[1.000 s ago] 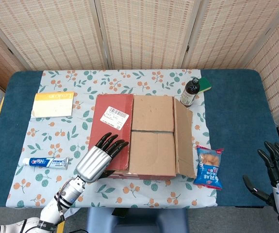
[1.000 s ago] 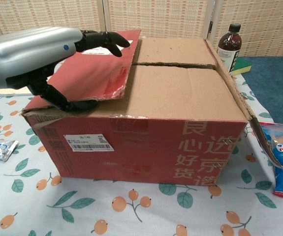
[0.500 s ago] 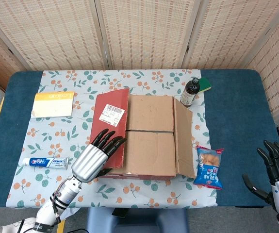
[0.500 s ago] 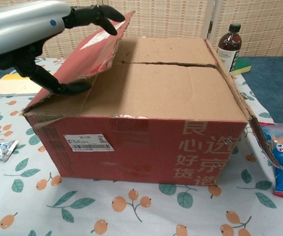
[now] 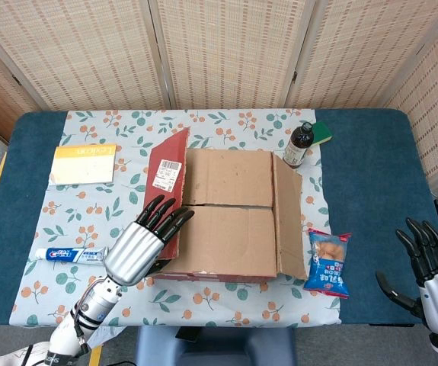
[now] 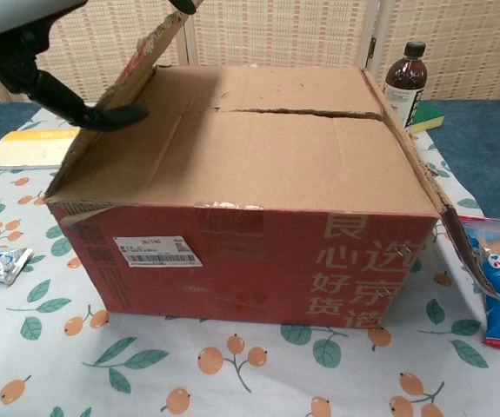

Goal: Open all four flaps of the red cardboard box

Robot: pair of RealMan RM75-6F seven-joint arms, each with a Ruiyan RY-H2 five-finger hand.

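The red cardboard box point(image 5: 226, 221) stands mid-table on the flowered cloth. Its left flap point(image 5: 168, 179) is raised nearly upright, label side facing left. My left hand point(image 5: 144, 242) grips that flap, fingers over its outer face and the thumb against its brown inner face. In the chest view the hand point(image 6: 19, 39) sits at the top left beside the flap's torn edge point(image 6: 158, 39). The right flap point(image 5: 289, 217) hangs outward and down. The far inner flap point(image 5: 230, 177) and the near inner flap point(image 5: 226, 240) lie flat, closed. My right hand point(image 5: 430, 278) is open beyond the table's right edge, holding nothing.
A dark bottle point(image 5: 298, 145) and a green sponge point(image 5: 323, 133) stand behind the box's right corner. A blue snack packet point(image 5: 329, 263) lies right of the box. A toothpaste box point(image 5: 70, 255) and a yellow book point(image 5: 85, 162) lie to the left.
My left hand has swung the left flap up and leftward, from lying low over the box top to nearly upright. The right hand has drifted slightly lower.
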